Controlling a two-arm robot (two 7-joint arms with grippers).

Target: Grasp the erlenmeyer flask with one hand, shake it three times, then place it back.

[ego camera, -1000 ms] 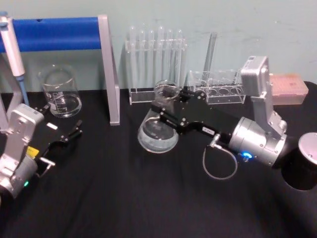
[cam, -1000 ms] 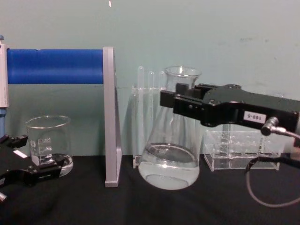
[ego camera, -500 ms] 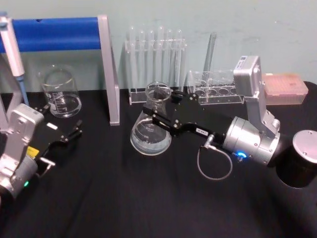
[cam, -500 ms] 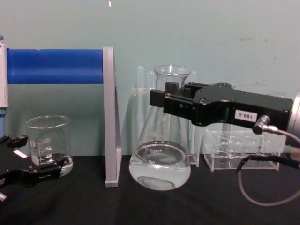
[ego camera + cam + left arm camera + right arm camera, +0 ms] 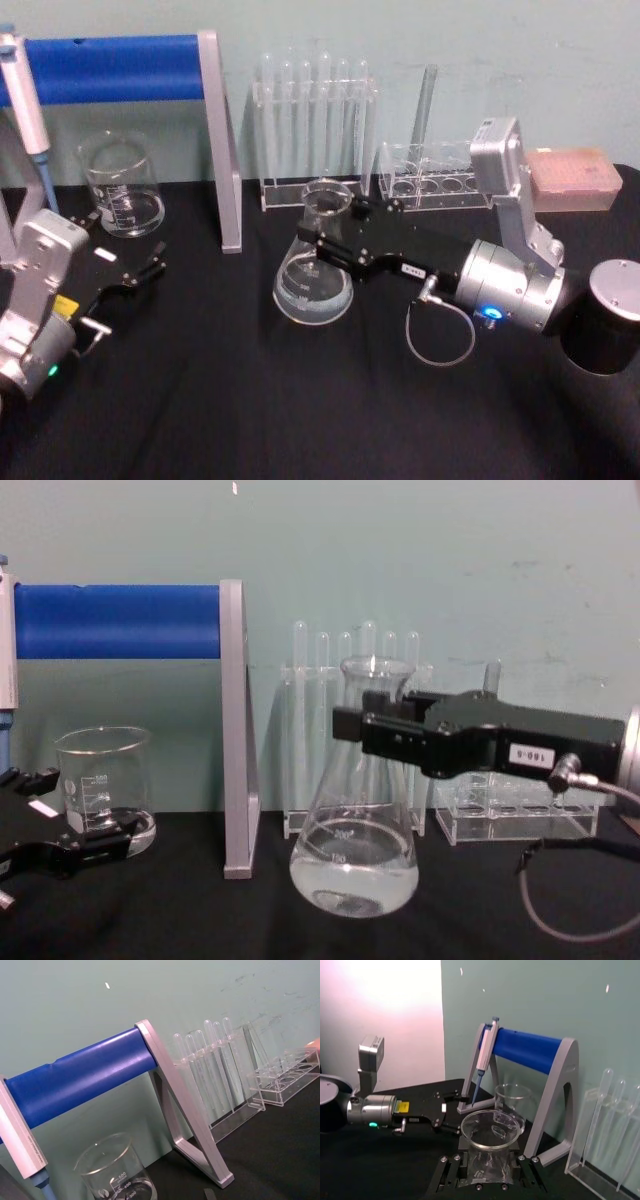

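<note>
Erlenmeyer flask (image 5: 352, 850) neck between fingers (image 5: 392, 732) of right gripper (image 5: 350, 725); left gripper (image 5: 158, 258) near beaker (image 5: 122, 190)

the right gripper (image 5: 322, 238) reaches in from four o'clock and clamps the neck of the erlenmeyer flask (image 5: 311, 284), which hangs upright in the air above the middle of the black table (image 5: 250, 400) with clear liquid in its base. at the flask's twelve o'clock stands a test tube rack (image 5: 315, 130). at ten o'clock, past a blue stand (image 5: 110, 68), sits a beaker (image 5: 122, 190). the left gripper (image 5: 152, 262) rests at nine o'clock, jaws apart, holding nothing.
</note>
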